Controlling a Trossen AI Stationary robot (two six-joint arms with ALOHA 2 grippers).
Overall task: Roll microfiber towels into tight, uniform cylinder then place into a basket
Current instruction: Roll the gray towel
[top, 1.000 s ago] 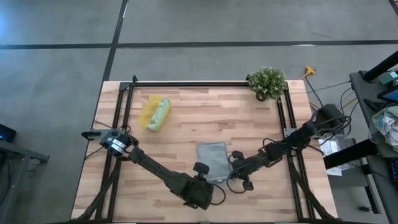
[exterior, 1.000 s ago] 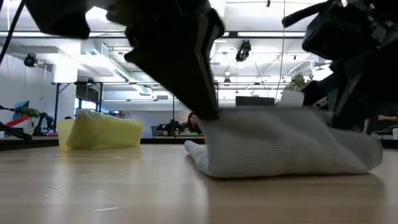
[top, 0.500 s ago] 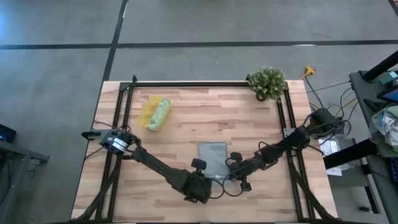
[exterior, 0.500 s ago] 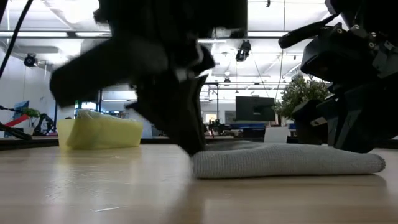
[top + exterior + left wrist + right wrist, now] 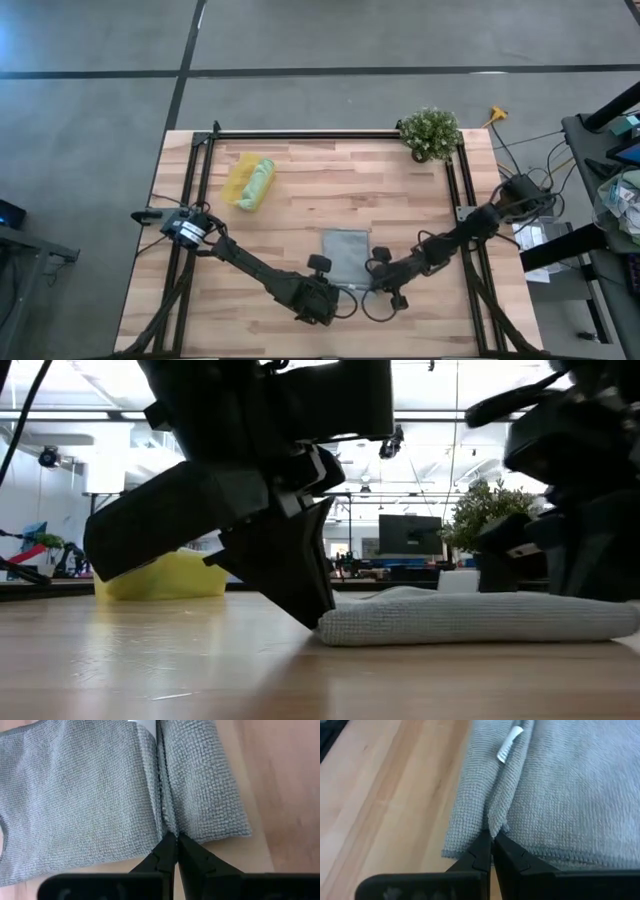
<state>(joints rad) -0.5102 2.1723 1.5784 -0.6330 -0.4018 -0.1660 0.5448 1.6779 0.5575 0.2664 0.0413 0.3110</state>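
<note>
The grey-blue towel (image 5: 345,256) lies flat on the table near its front edge, and also shows in the low view (image 5: 480,618). A small white tag (image 5: 509,744) sits on it. My left gripper (image 5: 172,844) and my right gripper (image 5: 491,841) are both shut on its near edge, left (image 5: 333,285) and right (image 5: 368,276) a little apart. The light green towel (image 5: 260,183) lies rolled in the yellow basket (image 5: 238,182) at the far left. My left gripper pinches the towel's near edge (image 5: 170,827) between its two fingertips, toward the left corner. The cloth puckers into a crease there. The fingers slant down from the near side, and the towel lies on the table. My right gripper pinches the towel's near edge (image 5: 492,826) between its two fingertips, toward the right corner. The cloth gathers into a small fold there. The fingers come low from the near right, and the towel lies on the table.
A leafy potted plant (image 5: 430,132) stands at the far right corner. A black frame rail (image 5: 300,134) runs along the table's far side, with more rails at both sides. Bare wood lies between the towel and the basket.
Both grippers have gone down with the towel's near edge. A second ago the towel stood raised in a bulky fold. Now it lies low and flat on the table, and its far part has stayed in place.
</note>
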